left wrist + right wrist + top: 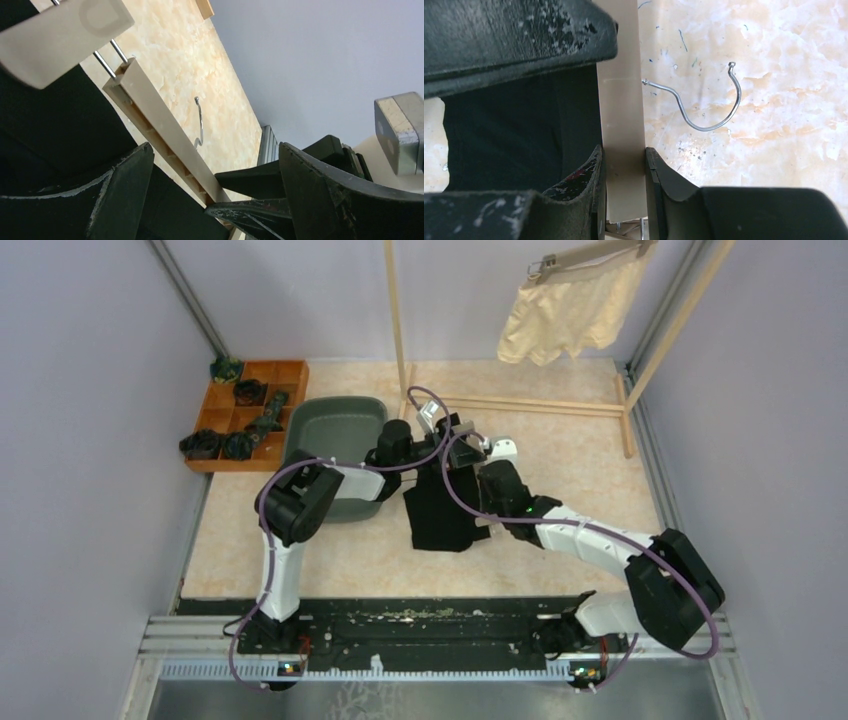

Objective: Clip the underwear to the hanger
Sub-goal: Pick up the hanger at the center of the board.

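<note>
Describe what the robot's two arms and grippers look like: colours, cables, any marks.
The left arm and right arm have white links between bulky black joints, each trailed by a looping purple cable. A small green light glows on the right arm. The left gripper and right gripper have thick black fingers scuffed with pale scratches; one right finger shows a reddish smear.

Left pincer (215, 150) wide, right pincer (624, 152) seemingly tight

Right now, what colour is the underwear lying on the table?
The underwear is plain black; the top view shows it best.
</note>
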Robot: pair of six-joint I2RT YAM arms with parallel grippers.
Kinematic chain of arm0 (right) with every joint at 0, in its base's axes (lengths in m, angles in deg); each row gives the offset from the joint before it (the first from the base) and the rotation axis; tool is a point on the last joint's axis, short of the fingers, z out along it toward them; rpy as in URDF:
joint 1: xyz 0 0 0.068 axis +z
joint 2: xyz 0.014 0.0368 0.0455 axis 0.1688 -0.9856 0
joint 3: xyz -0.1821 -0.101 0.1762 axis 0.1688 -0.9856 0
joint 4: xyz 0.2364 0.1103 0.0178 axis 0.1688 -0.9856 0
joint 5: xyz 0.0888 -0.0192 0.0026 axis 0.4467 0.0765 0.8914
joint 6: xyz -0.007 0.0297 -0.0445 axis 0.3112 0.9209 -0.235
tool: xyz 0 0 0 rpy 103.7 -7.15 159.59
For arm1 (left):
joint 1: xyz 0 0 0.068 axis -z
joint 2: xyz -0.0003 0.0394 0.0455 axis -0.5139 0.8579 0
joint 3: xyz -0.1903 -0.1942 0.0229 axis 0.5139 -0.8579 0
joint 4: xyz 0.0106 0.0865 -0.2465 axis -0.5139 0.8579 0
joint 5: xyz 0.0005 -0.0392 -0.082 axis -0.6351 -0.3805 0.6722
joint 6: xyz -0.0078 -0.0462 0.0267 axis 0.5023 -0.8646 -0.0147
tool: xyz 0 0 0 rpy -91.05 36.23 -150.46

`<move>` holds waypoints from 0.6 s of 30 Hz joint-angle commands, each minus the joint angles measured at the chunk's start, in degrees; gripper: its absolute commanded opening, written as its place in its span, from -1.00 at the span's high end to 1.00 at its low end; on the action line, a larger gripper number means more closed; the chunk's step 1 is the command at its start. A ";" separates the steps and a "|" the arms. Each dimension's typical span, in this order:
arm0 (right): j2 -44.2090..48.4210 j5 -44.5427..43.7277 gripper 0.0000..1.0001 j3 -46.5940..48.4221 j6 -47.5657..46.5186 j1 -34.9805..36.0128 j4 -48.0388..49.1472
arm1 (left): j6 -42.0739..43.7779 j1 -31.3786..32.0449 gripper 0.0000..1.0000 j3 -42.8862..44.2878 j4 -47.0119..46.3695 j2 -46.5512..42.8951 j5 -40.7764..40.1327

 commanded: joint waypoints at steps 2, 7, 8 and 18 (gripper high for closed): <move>-0.56 -2.41 1.00 3.97 1.79 1.67 3.28 | -2.26 0.36 -0.94 -0.86 -5.08 1.41 -1.93; -1.04 -3.70 1.00 4.45 2.74 2.28 3.08 | -3.70 0.42 -0.92 -1.93 -7.52 1.29 -2.75; -1.09 -3.79 1.00 4.52 2.76 2.41 3.25 | -3.74 0.46 -0.91 -2.00 -7.52 1.25 -2.71; -1.96 -6.03 1.00 5.58 2.50 4.13 3.03 | -4.65 0.44 -0.51 -2.19 -9.19 1.22 -2.37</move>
